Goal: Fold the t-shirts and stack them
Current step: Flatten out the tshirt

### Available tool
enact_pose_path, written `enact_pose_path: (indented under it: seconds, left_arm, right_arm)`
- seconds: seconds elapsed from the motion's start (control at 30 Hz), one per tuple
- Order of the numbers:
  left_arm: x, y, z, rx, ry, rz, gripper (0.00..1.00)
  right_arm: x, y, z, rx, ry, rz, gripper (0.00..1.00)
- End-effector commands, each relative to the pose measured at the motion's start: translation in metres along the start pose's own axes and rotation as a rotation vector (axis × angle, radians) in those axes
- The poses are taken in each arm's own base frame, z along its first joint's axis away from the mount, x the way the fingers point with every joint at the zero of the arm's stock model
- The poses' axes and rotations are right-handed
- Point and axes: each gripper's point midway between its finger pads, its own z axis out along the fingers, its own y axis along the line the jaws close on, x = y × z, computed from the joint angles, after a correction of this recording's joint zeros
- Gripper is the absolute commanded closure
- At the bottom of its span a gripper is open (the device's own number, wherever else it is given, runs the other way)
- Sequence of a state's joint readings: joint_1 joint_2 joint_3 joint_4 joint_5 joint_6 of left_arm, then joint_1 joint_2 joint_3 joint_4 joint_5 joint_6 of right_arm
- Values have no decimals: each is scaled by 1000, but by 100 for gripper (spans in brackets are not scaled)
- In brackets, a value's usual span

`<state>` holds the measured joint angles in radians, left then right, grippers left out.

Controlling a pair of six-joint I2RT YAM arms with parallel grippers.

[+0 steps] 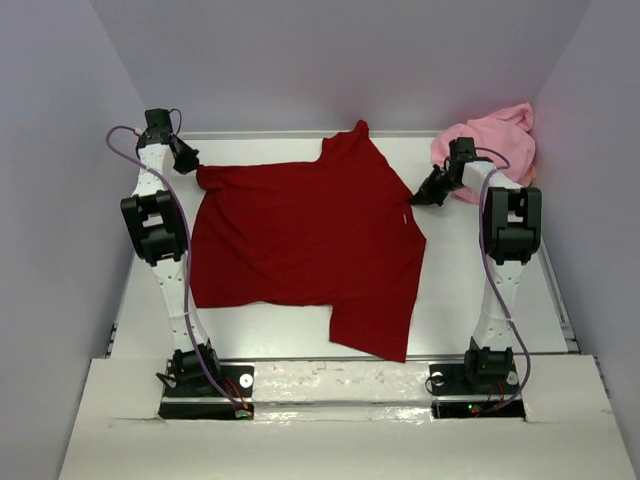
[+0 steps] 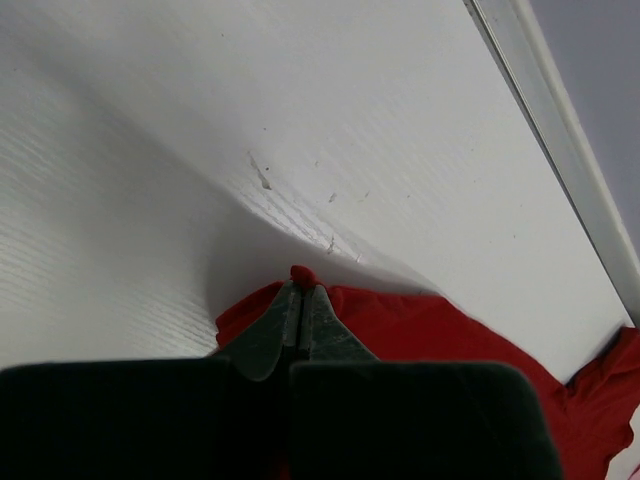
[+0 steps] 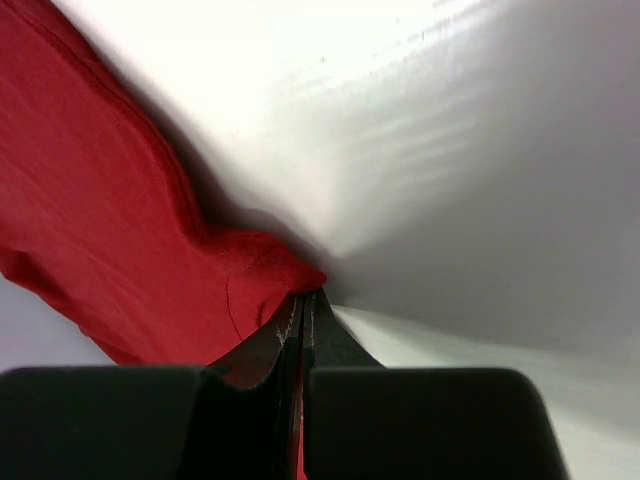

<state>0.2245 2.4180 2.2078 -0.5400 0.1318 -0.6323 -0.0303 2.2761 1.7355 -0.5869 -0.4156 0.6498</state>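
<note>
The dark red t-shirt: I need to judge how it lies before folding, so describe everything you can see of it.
The dark red t-shirt is plain soft cloth, spread mostly flat on the white table. A pointed flap reaches toward the far edge; its near sleeve lies nearest the arms' bases. The left gripper is shut on its far left corner, the right gripper on its right edge.

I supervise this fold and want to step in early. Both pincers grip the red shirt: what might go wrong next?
The left pincer holds only a small tip of the red shirt; it may slip when lifted. Its near sleeve sticks out past the rest of the near side, so the fold could land crooked. The pink shirt lies bunched just behind the right pincer; the arm might snag it.
</note>
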Motion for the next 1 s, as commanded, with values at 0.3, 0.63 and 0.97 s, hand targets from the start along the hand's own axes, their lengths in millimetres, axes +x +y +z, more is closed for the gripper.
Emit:
enact_pose_path:
  seconds: [0.3, 0.63, 0.97]
  left_arm:
    - [-7, -3, -11, 20, -16, 7, 96]
    - [-32, -29, -7, 129, -82, 26, 57]
    - [-28, -46, -4, 254, -45, -7, 55]
  right_arm:
    - [-27, -26, 12, 114, -7, -8, 100]
    - [-8, -41, 10, 145, 25, 9, 100]
    - [-3, -38, 2, 132, 26, 1, 100]
